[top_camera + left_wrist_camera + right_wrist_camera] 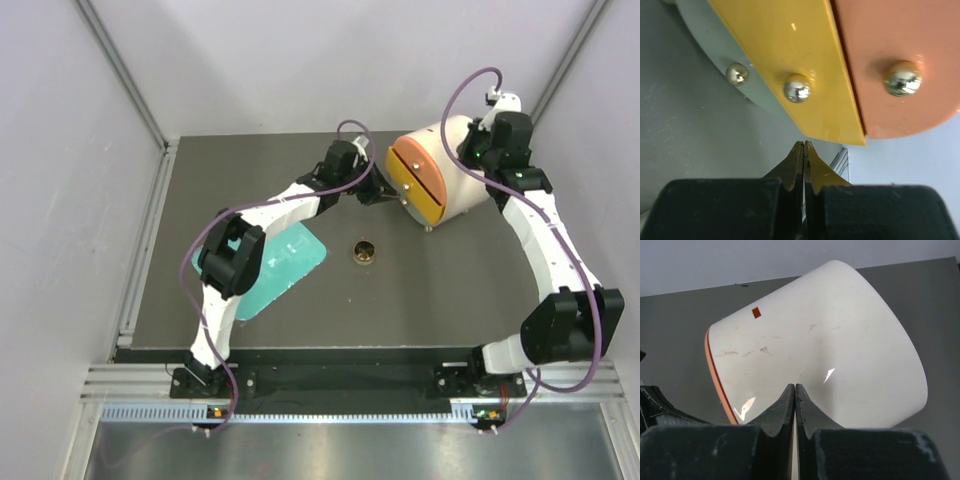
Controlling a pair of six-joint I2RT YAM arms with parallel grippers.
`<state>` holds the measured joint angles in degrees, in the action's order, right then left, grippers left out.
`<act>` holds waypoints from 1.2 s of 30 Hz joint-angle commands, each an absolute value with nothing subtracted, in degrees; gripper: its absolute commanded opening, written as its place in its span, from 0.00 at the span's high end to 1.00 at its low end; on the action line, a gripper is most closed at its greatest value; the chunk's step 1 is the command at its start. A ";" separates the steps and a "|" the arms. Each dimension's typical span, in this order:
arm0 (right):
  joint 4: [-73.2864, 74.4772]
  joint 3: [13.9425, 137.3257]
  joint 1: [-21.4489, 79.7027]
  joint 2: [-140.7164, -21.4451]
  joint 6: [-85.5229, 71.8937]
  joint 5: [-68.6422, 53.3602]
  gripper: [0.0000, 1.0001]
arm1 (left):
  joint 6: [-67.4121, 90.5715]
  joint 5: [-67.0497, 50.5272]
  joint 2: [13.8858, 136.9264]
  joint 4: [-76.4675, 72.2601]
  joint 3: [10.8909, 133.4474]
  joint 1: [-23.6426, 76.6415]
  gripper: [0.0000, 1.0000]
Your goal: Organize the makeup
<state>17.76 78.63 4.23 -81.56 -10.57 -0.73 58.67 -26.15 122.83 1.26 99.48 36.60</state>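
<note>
Makeup compact [363, 252] sat alone mid-table, between teal tray [300, 262] and white drum [455, 160]. Left gripper [804, 146] pinched together, empty, just below yellow drawer [790, 45] knob [797, 88]. Right gripper [795, 387] likewise together above drum. Risk: closed tips could not grasp knob, likely shoved drum instead.

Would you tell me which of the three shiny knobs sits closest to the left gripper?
The knob on the yellow panel, directly above the left gripper; the other two sit off to either side.
</note>
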 commanded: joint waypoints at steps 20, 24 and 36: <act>17.40 81.30 3.43 -86.57 -10.90 1.50 0.99 | 67.32 -28.74 137.71 -4.66 116.18 37.26 1.00; 17.49 81.21 3.43 -86.66 -10.81 1.32 0.99 | 68.29 -29.44 138.87 -4.75 117.25 37.44 1.00; 17.49 80.60 3.34 -86.57 -10.55 0.70 0.99 | 63.54 -24.26 126.83 -6.59 99.41 35.51 0.73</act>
<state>16.21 79.61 3.86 -85.76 -11.09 1.69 65.54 -26.81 134.93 -2.92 103.88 36.67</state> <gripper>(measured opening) 0.009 0.100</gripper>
